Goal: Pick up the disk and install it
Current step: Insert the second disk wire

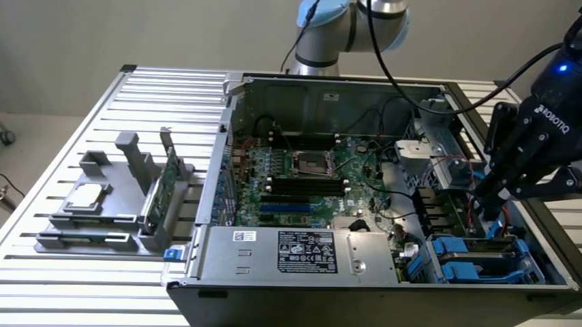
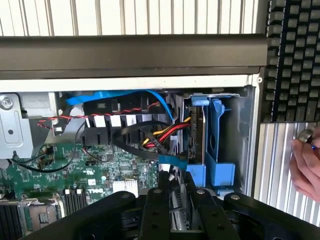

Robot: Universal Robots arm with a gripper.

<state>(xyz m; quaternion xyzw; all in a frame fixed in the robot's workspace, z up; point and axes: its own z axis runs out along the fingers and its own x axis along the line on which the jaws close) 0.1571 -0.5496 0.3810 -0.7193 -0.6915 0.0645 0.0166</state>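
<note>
My gripper (image 1: 498,204) hung over the computer case's (image 1: 272,259) near corner at the exterior view's right, jaws part-spread with nothing visibly pinched, the disk (image 1: 475,248) seated in its blue bay below.

White capital letters reading ROBOTIQ run down the side of the black robot pincer (image 1: 503,193) at the exterior view's right. On the green motherboard circuit board (image 2: 95,172) in the wrist view, a small white printed word reads DELL. The black rectangular label (image 1: 307,251) on the silver-grey metal power supply box (image 1: 291,255) carries white print and certification marks too small to read.
</note>
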